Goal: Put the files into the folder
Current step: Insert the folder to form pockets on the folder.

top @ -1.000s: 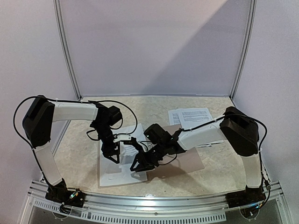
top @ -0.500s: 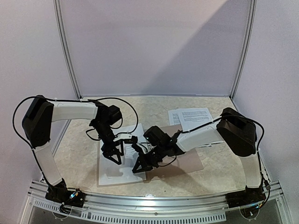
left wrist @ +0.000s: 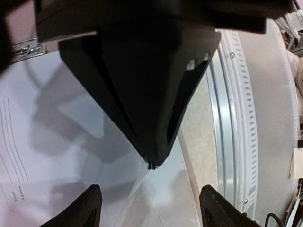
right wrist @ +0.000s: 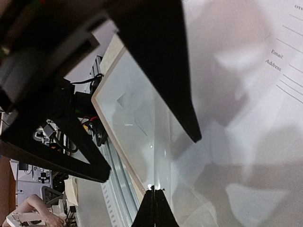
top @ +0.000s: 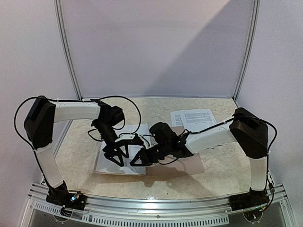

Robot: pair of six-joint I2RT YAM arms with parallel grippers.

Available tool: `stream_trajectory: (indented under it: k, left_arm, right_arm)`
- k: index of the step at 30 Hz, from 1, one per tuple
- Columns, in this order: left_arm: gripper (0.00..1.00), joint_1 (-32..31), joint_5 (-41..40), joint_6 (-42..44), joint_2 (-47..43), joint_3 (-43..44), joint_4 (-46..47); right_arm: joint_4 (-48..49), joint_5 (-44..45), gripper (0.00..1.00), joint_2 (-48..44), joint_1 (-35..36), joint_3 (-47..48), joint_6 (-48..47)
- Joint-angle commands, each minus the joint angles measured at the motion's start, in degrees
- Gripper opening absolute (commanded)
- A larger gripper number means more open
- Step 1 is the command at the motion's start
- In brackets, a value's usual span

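Note:
A white file in a clear glossy sleeve (top: 116,163) lies on the left half of the open taupe folder (top: 189,163). Its near edge is raised. My right gripper (top: 134,161) is shut on that sleeve's edge, and in the right wrist view its closed tips (right wrist: 154,191) pinch the clear plastic (right wrist: 137,118) above the printed sheet (right wrist: 246,94). My left gripper (top: 117,157) hovers open just left of it. In the left wrist view its fingertips (left wrist: 91,208) straddle the sheet (left wrist: 57,142) without touching it.
More printed files (top: 191,118) lie on the marbled table behind the folder. A ribbed metal rail (top: 156,208) runs along the table's near edge, close to the folder's front (right wrist: 102,111). Both arms crowd the same spot above the left page.
My right gripper has closed on the sleeve's edge and shifted back and up, lifting the sheet's near edge. The left gripper stayed open and drifted slightly towards it.

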Motion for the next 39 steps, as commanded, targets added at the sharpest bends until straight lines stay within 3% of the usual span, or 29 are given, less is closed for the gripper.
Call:
stream_trajectory:
  k: [1,3,11,15,22,28,33,39]
  left_arm:
    - [0.69,-0.95,1.00,1.69,1.93,1.75,-1.81]
    - [0.58,-1.18,0.67,2.59,2.80,2.13,-3.60]
    - [0.00,-0.75,1.72,3.48,3.01,3.80,-6.97]
    - [0.00,-0.66,1.51,3.64,3.53,3.91,-7.61]
    - [0.00,-0.66,0.90,3.99,2.91,3.57,-7.58]
    - [0.00,-1.00,0.17,4.34,3.01,3.24,-7.21]
    - [0.00,-1.31,0.08,4.06,3.10,2.97,-6.62]
    - [0.00,-1.95,-0.12,3.70,2.75,2.51,-5.80]
  right_arm:
    - [3.87,1.63,0.00,-2.86,0.05,-0.30,-0.75]
    - [3.61,1.82,0.00,-2.90,-0.07,-0.28,-0.79]
    - [2.10,1.89,0.00,-3.38,-1.00,-0.63,-0.70]
    - [1.01,2.21,0.00,-3.96,-1.33,-0.85,-0.75]
    - [-8.12,3.82,0.33,-9.04,-4.22,-3.75,-2.16]
    - [-17.02,7.72,0.51,-14.04,-6.83,-5.80,3.07]
    - [-23.41,8.51,0.55,-8.44,-7.58,-3.94,9.63]
    - [-16.49,5.99,0.57,-6.15,-7.87,-5.59,14.88]
